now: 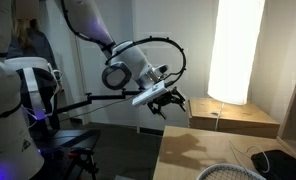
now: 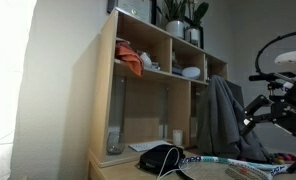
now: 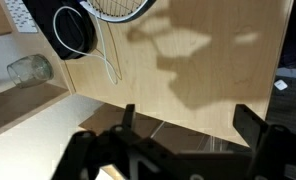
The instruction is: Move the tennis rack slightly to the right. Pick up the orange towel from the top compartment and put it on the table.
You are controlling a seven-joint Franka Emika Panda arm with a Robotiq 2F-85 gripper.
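The hand [image 3: 189,115] is hanging wide open, holding nothing, above the bench [image 3: 218,70]. Just ahead of it the tennis rack [image 3: 123,8] is lying on the bench, with a black pouch and a white cable beside its head and a glass jar [image 3: 28,68] off to the side. Far beyond, the orange towel [image 2: 131,62] is sitting in the top compartment of the shelf [image 2: 103,90].

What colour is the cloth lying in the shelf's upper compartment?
Rust-orange; the orange towel shows best in an exterior view.

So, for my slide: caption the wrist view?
Open gripper looks down on the table; tennis rack at top.
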